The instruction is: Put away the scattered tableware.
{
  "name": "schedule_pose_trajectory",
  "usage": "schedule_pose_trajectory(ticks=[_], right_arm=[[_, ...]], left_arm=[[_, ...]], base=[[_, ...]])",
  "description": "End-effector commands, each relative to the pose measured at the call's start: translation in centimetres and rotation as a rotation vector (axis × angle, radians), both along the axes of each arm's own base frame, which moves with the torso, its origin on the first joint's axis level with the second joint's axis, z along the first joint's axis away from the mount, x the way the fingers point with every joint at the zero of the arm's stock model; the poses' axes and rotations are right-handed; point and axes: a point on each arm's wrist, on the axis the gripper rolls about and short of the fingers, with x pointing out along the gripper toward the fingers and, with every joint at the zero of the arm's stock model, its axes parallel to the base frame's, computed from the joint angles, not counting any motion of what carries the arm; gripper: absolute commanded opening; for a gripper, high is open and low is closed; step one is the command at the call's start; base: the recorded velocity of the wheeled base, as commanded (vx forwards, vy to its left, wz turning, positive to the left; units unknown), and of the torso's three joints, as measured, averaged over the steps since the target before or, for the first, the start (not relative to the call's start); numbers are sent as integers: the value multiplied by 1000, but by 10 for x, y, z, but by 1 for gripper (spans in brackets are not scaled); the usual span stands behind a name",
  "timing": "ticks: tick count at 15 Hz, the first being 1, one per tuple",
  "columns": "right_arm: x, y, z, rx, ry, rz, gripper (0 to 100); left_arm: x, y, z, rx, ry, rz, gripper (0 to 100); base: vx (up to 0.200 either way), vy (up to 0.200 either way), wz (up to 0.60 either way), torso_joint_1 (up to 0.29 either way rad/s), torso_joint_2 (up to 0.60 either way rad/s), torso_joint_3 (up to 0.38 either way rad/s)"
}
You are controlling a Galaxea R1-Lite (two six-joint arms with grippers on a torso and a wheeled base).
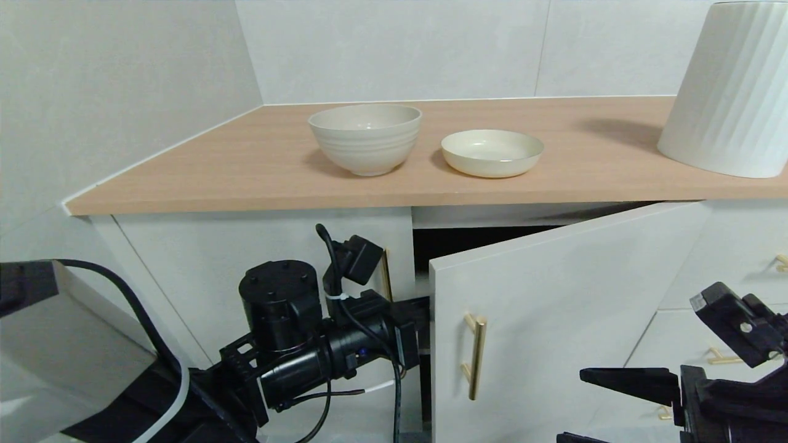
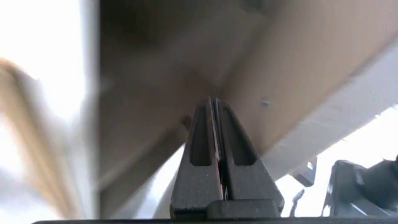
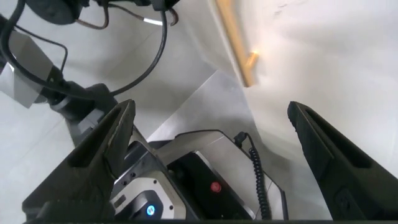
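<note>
So, two pieces of tableware, both sitting on the wooden bench (image 1: 203, 178). The bowl (image 1: 365, 138) is deep and round, pale grey-beige, with faint ridges running around the outside and a small foot. It's upright and empty. Just beside it, on the robot's right and not touching, there's a dish (image 1: 492, 152). It's shallow and wide, cream coloured, glossy inside and also empty. Further right on the bench, well apart from both, stands a big ribbed white object (image 1: 732, 92), wider at the bottom.

Under the bench is a white cupboard. Its right door (image 1: 554, 320) is swung open, gold bar handle (image 1: 474, 357) on the front, dark inside behind it.

The left arm sits low at the gap next to that door's edge. The left tool (image 2: 212, 109) has its fingers pressed together with nothing between them. It faces a brownish surface that's too blurry to make out.

The right tool (image 3: 208, 109) is down low in front of the open door, near the handle. Its fingers are spread wide apart and hold nothing.
</note>
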Motion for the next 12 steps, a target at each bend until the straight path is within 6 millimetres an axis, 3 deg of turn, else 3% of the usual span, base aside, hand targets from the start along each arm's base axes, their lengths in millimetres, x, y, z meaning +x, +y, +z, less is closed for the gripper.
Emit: schedule_pose_trajectory(ticks=[1, 10, 12], right_arm=[[-1, 1, 0, -1, 0, 7, 100], [-3, 2, -3, -10, 8, 21, 100], [-3, 2, -3, -10, 8, 23, 100]], left_arm=[[1, 0, 0, -2, -1, 0, 0], [9, -19, 15, 20, 24, -21, 0], [9, -20, 13, 27, 33, -23, 0]], base=[[0, 0, 0, 0, 0, 0], [0, 0, 0, 0, 0, 0], [-200, 0, 0, 7, 0, 0]])
